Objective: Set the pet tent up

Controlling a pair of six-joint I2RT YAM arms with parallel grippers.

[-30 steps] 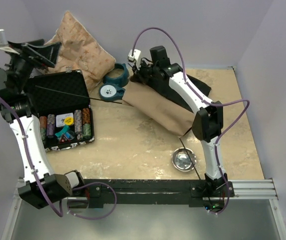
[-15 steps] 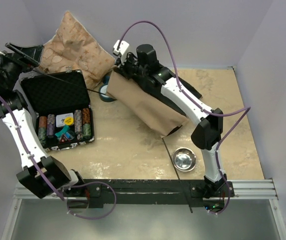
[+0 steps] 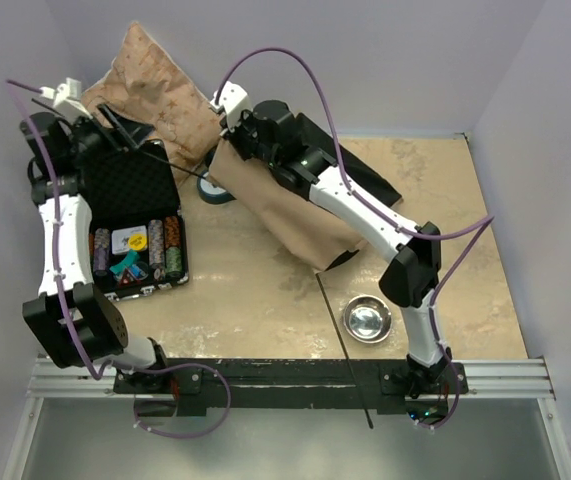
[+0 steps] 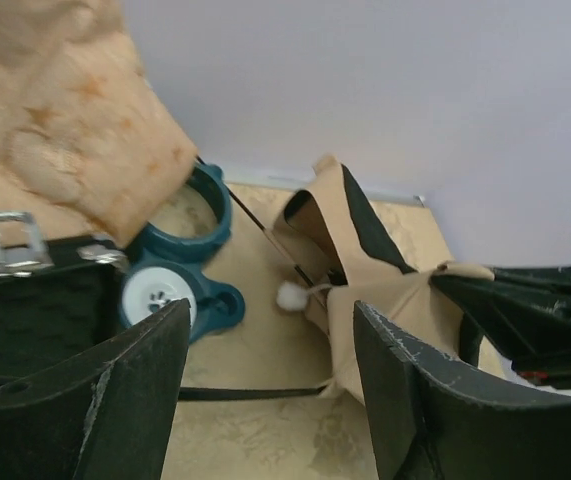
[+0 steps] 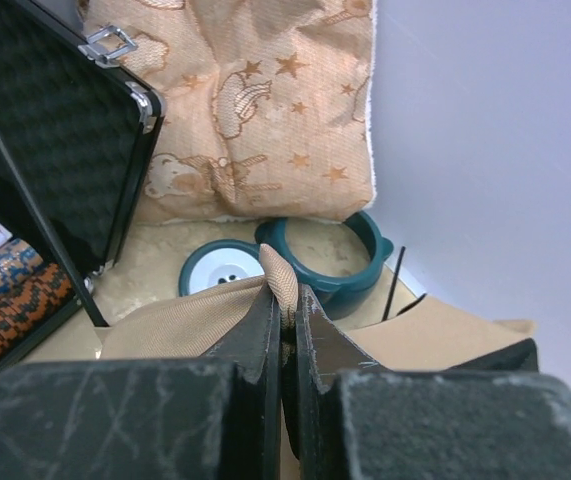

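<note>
Top view: the pet tent [image 3: 290,205] is a slumped tan bundle toward the back of the counter [image 3: 255,290]. The right tool [image 3: 231,140] has its upper end raised, and the lower end sits near the steel bowl [image 3: 367,318]. One loose pole [image 3: 340,335] runs from under the fabric toward the near edge. The left tool [image 3: 112,127] hangs over the open chip case [image 3: 130,215], just in front of the pillow [image 3: 155,80].

Left wrist view: the left tool [image 4: 270,390] is spread wide with nothing in it. Straight ahead is the tent's bunched top, with the pom-pom [image 4: 291,296] dangling beside the teal bowl [image 4: 180,290].

Right wrist view: the right tool [image 5: 287,335] is pinched tight on a fold of tan fabric, with the bowl and pillow behind it.

My take: this looks like the raise-the-peak step. I'd lift straight up with the right tool rather than haul sideways. The fabric is floppy, and the pole ends could snag the case lid or knock the bowl. The left tool should go for fabric on the far side of the peak, not the pom-pom, so the poles can splay. A one-fold pinch might slip, so go slow.
</note>
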